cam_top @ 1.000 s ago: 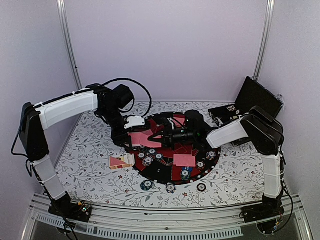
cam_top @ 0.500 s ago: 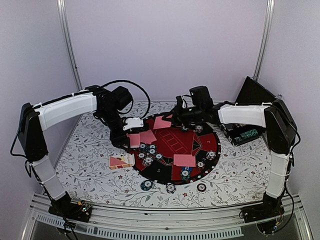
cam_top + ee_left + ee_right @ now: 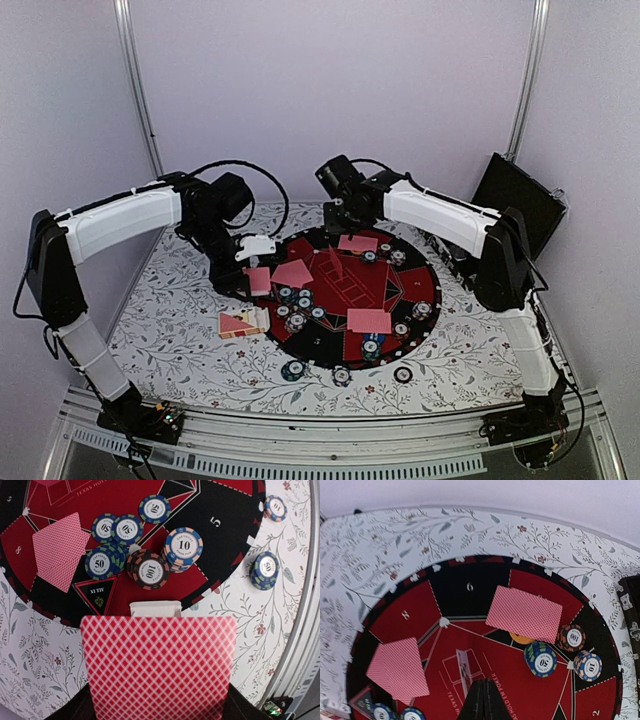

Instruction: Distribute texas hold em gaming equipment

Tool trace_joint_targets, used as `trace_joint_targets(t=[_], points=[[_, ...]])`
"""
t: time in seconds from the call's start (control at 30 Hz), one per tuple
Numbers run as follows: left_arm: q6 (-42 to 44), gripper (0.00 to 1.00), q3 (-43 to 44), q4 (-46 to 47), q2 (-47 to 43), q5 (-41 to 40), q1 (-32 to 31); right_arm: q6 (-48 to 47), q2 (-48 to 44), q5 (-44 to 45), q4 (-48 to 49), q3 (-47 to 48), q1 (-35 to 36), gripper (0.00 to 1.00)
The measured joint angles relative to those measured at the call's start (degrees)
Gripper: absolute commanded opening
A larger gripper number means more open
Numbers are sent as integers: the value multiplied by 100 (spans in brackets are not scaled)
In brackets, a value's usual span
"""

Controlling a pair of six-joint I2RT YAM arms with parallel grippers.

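Observation:
My left gripper (image 3: 254, 272) grips a red-backed playing card (image 3: 157, 667) and holds it over the mat's left edge. My right gripper (image 3: 484, 681) reaches in from the right. Its fingers are pressed together on nothing, above a loose card (image 3: 465, 672) seen edge-on in the air over the mat's centre. Red-backed cards lie on the mat at the far slot (image 3: 524, 614), the left slot (image 3: 397, 675) and the near slot (image 3: 370, 320). An orange disc (image 3: 521, 640) peeks from under the far card. Chip stacks marked 10 (image 3: 184, 547), 100 (image 3: 151, 572) and 50 (image 3: 105, 562) sit near my left gripper.
The round red-and-black mat (image 3: 420, 285) fills the table's middle. A black hinged case (image 3: 515, 195) stands open at the far right. More cards (image 3: 238, 323) lie left of the mat. Loose chips (image 3: 342, 376) sit off its near edge. Chip stacks (image 3: 540, 660) sit beside the far card.
My right arm has swung from over the mat's middle up to its far side, letting go of its card. My left gripper has shifted slightly left with its card.

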Motion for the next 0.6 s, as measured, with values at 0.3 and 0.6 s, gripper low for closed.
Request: trace_joint_targets(t=[0.3,0.6], points=[[0,0,-17,-2,0,11,0,-326,468,380,-481,-238,245,18],[-2,0,-17,-22,0,31,2,-223,402,-1102,192,-1346,-85,19]])
